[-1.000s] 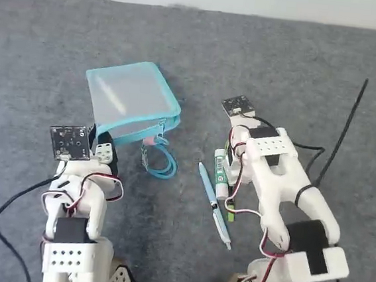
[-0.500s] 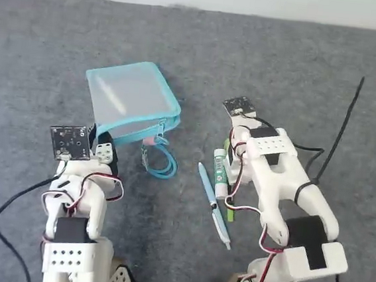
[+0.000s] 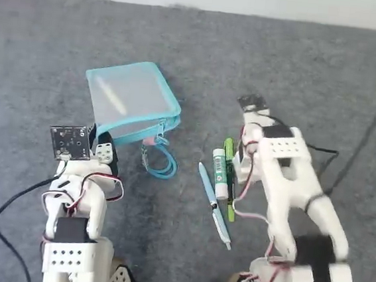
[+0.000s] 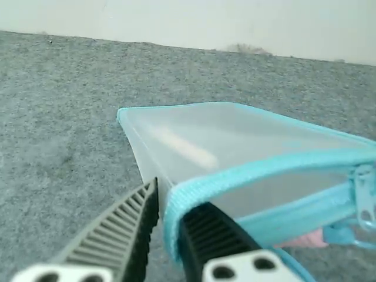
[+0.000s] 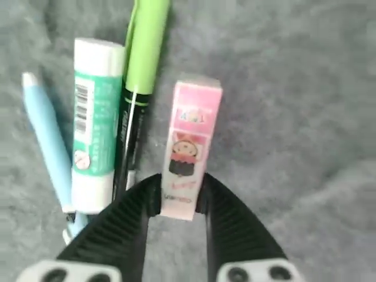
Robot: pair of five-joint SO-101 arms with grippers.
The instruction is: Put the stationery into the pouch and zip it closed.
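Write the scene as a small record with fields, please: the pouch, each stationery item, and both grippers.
pouch: pouch, clear with a teal edge, lying on the grey mat
left gripper: left gripper, shut on the pouch's teal edge
right gripper: right gripper, shut on one end of the pink eraser
outside the pouch: glue stick, green pen and blue pen, side by side on the mat, beside the eraser

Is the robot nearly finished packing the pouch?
Not nearly. Done: the left gripper pinches the clear teal-edged pouch at its unzipped mouth. In hand: the right gripper grips the pink block eraser. Left: blue pen, green pen and white-green glue stick lie outside, then zipping.
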